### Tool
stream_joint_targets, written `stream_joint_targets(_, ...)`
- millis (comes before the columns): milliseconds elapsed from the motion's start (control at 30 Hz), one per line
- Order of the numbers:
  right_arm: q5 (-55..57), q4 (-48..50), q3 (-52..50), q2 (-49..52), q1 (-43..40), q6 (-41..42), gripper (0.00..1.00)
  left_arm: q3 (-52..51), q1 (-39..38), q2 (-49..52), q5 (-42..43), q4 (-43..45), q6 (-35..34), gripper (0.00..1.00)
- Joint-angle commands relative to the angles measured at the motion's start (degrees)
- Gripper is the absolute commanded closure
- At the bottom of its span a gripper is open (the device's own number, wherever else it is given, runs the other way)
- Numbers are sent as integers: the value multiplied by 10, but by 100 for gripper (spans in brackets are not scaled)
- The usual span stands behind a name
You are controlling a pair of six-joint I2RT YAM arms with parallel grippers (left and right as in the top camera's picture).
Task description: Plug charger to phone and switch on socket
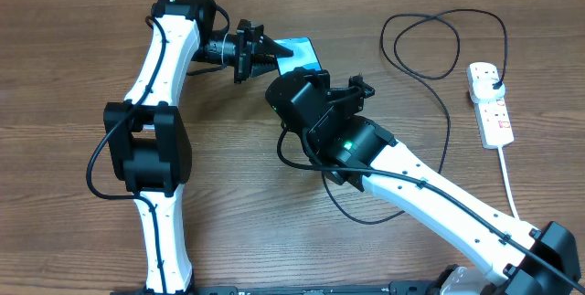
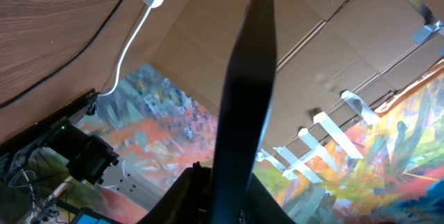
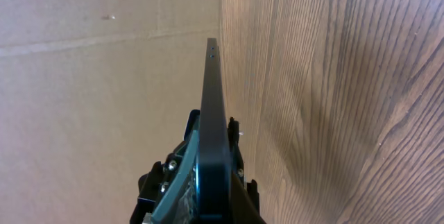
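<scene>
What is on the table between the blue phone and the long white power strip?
The thin black charger cable loops across the wooden table between the slim blue-screened phone and the white rectangular power strip. The overhead view shows it.

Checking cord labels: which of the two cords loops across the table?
The thin black charger cable; the thick white cord runs nearly straight from the socket.

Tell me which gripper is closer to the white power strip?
Right. The right gripper is left of the long white power strip; the left gripper is farther left still.
</scene>
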Motion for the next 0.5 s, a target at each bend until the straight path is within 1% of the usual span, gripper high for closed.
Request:
stream_joint_targets(0,-3,8,12,-3,4,6,96,10,-4,1,0,2,-11,88)
stream_joint_targets(67,-6,10,12,-3,4,2,95,10,-4,1,0,2,-11,95)
stream_joint_targets(100,-6,9,12,-3,4,2,87,10,-4,1,0,2,-11,96)
stream_joint_targets(167,-6,10,12,-3,4,-8,62,10,-4,1,0,2,-11,96)
stream_joint_targets(200,2,16,12,-3,4,-54,42,10,-4,1,-1,2,-10,96)
stream_joint_targets(233,10,18,12,-3,4,-87,33,10,-4,1,-5,3,-10,96)
stream_joint_targets(267,29,18,12,-3,2,-141,25,10,-4,1,-10,7,-10,96)
stream_joint_targets(300,38,18,12,-5,1,-175,22,10,-4,1,-18,14,-9,96)
stream_joint_targets(367,42,16,12,-21,-2,-243,11,10,-4,1,-40,40,-2,96)
stream_joint_targets(400,42,13,12,-36,-6,-287,8,10,-4,1,-52,58,16,96)
stream_joint_targets(433,41,-3,12,-61,-15,-333,1,10,-3,1,-60,70,46,96)
stream_joint_targets(467,40,-34,12,-88,-28,-365,0,10,-3,1,-76,75,78,96)
